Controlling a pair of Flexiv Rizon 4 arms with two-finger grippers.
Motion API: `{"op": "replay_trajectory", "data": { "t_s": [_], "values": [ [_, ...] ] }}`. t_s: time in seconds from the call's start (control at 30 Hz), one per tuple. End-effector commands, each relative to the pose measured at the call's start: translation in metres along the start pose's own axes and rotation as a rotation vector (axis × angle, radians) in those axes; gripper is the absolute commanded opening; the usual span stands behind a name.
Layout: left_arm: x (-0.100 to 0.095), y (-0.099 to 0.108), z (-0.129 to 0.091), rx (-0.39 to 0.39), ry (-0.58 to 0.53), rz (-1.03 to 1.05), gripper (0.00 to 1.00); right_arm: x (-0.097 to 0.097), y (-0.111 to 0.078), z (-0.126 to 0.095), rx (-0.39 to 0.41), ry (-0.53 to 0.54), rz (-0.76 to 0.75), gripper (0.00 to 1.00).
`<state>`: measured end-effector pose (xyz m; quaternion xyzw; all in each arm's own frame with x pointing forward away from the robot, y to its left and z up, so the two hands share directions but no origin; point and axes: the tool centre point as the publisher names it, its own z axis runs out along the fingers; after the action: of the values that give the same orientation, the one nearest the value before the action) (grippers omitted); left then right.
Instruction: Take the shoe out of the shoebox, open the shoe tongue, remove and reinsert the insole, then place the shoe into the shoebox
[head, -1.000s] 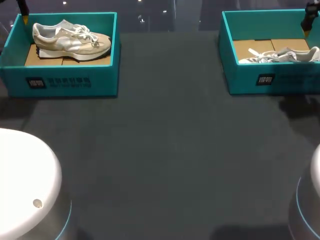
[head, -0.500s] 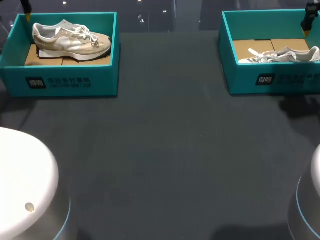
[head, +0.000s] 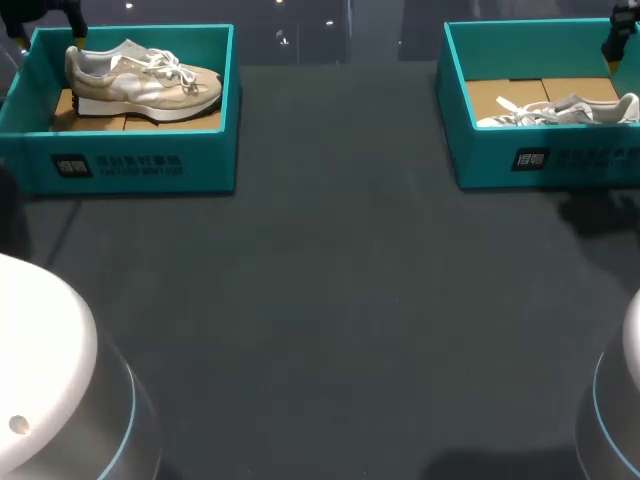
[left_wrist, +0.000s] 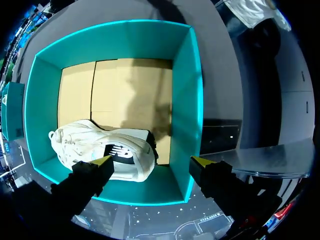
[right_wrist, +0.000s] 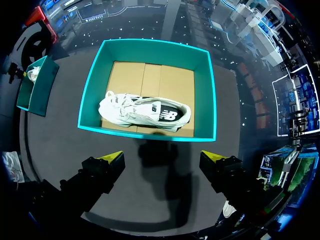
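At the counter's (head: 330, 300) far-left corner, my left claw (left_wrist: 150, 160) hangs spread over the boxed sneaker (left_wrist: 100, 145), apparently poised to lift it; my right claw (right_wrist: 161, 156) is spread too.

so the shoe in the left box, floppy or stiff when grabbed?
The shoe looks soft-sided, so its collar may fold under a pinch. Loose laces could snag. Sits flat on cardboard: likely slides, not tips.

A dark grey matte table (head: 340, 300) carries two open teal cardboard shoeboxes, set well apart. One teal shoebox (left_wrist: 186, 100) sits directly beneath the left gripper (left_wrist: 150, 161) jaws. The other teal shoebox (right_wrist: 95, 95) rests ahead of the right gripper (right_wrist: 162, 156) jaws.
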<state>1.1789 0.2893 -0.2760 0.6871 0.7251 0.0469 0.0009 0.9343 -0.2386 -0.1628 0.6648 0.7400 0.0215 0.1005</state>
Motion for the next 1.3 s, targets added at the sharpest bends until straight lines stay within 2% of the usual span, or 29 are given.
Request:
{"op": "replay_trajectory", "data": {
  "t_s": [0.03,0.23,0.3,0.7,0.87,1.13,1.3],
  "values": [
    [0.000,0.024,0.020,0.016,-0.008,0.003,1.00,0.001,-0.001,0.000,-0.001,-0.002,0.001,1.00],
    [-0.003,0.032,0.035,0.016,0.000,-0.001,0.92,0.001,-0.001,0.000,-0.001,-0.002,0.001,1.00],
    [-0.004,0.034,0.039,0.027,-0.003,-0.003,0.86,0.001,-0.001,0.000,-0.001,-0.002,0.001,1.00],
    [-0.013,0.027,0.055,0.045,0.012,0.038,0.82,0.001,-0.001,0.000,-0.001,-0.002,0.001,1.00],
    [-0.016,0.023,0.064,0.062,0.020,0.047,0.74,0.001,-0.001,0.000,-0.001,-0.002,0.001,1.00],
    [-0.017,0.015,0.077,0.082,0.039,0.051,0.73,0.001,-0.001,0.000,-0.001,-0.002,0.001,1.00],
    [-0.018,0.013,0.085,0.087,0.053,0.050,0.68,0.001,-0.001,0.000,-0.001,-0.002,0.001,1.00]
  ]
}}
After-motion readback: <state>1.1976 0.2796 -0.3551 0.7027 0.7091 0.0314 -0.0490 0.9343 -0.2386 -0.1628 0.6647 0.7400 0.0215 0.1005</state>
